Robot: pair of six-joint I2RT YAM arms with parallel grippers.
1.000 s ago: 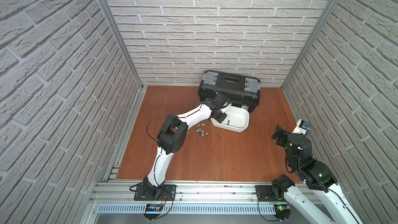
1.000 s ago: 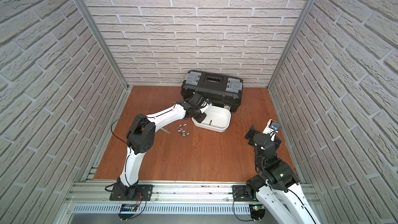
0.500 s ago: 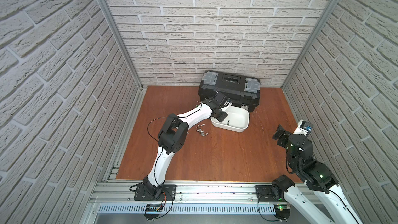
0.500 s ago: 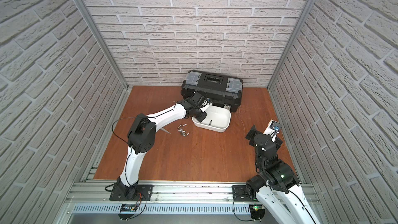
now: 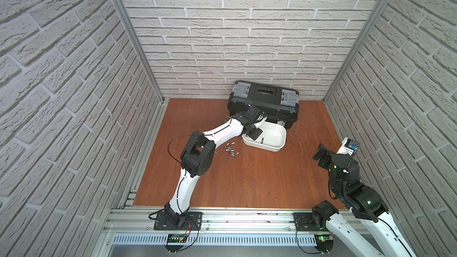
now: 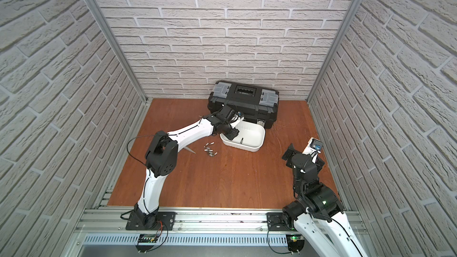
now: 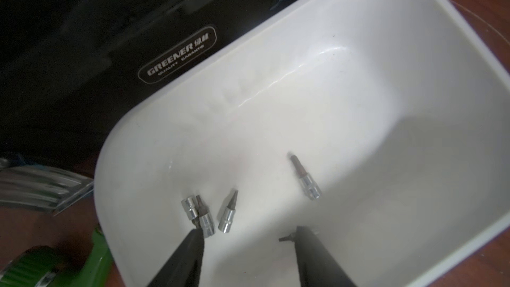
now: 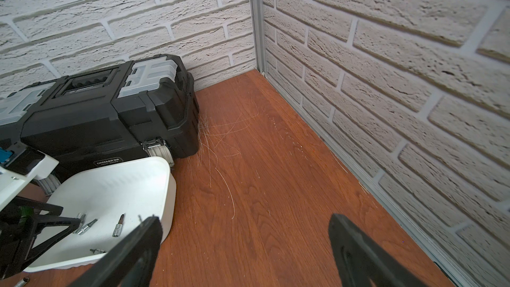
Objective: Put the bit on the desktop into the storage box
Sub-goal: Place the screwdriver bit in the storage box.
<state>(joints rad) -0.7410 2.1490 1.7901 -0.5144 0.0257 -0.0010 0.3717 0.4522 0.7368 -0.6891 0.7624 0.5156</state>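
The white storage box (image 5: 264,147) stands on the desktop (image 5: 247,181), in front of the black toolbox. Several silver bits (image 5: 231,150) lie loose on the wood just left of it. My left gripper (image 7: 248,231) hangs over the box's left end, open, with nothing between its fingers. Inside the box (image 7: 358,78) lie several bits (image 7: 228,215). One small dark bit (image 7: 285,237) is partly hidden behind a finger. My right gripper (image 8: 245,220) is open and empty, high over bare wood near the right wall.
The black toolbox (image 5: 265,101) with grey latches sits shut against the back wall, touching the storage box's far side. Brick walls close in the left, back and right. Fine pale strands (image 8: 218,144) lie on the wood by the toolbox's corner.
My left gripper has gone from shut to open above the storage box. The right arm has not moved.
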